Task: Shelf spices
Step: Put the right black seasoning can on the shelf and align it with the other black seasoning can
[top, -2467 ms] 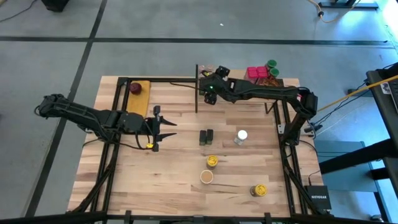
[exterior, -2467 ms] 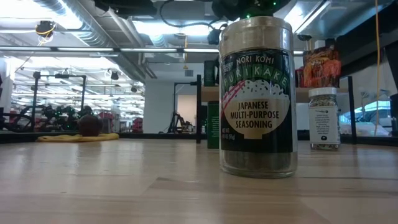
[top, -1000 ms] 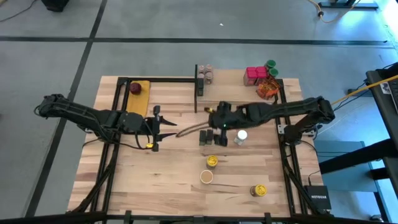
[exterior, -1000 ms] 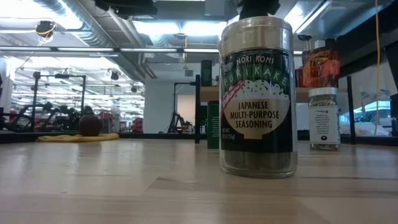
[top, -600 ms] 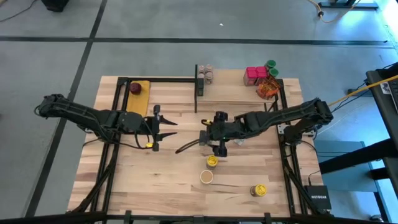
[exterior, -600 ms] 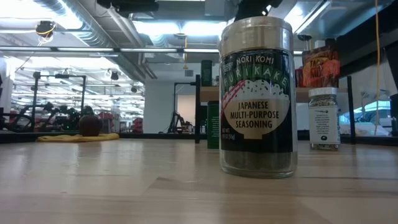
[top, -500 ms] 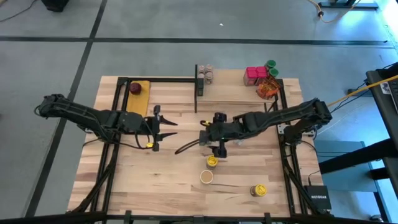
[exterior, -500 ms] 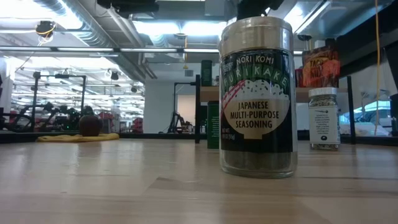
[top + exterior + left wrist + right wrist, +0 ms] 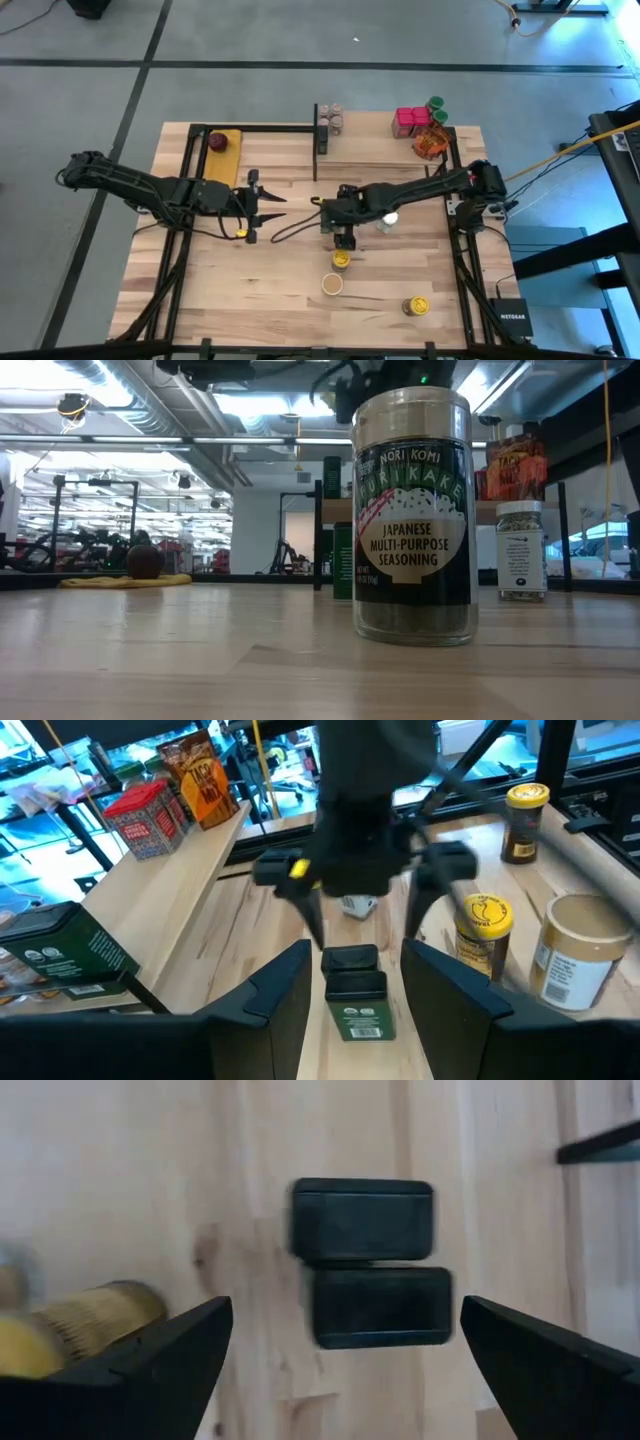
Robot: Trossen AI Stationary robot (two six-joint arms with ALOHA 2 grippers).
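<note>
Left-side ground first: the left gripper [image 9: 262,208] waits high over the tabletop [image 9: 200,290], its fingers partly spread on nothing, aimed toward the middle; its wrist view looks straight at the work, which may be why it is parked there. Behind it a dark red round thing [image 9: 217,141] sits on a yellow pad [image 9: 228,152]. At the table's centre the right gripper [image 9: 337,222] hangs over 2 dark tins [image 9: 368,1263], fingers spread as wide as they go and bracketing both tins without touching either, probably lined up to come down and pinch 1. The tins stand upright, touching along their broad faces; seen from above each top is a rectangle whose long axis runs across the gap between the fingers, so closing would squeeze the ends. Nearer the front edge stand a yellow-lidded jar [image 9: 341,260], a tan-lidded jar [image 9: 332,284] and another yellow-lidded jar [image 9: 415,306], with a white-lidded jar [image 9: 388,219] just right of the gripper. Rightmost and rearmost, the shelf [image 9: 370,145] already carries small jars [image 9: 331,119], red boxes [image 9: 411,120], green-lidded jars [image 9: 438,108] and an orange packet [image 9: 430,142].
</note>
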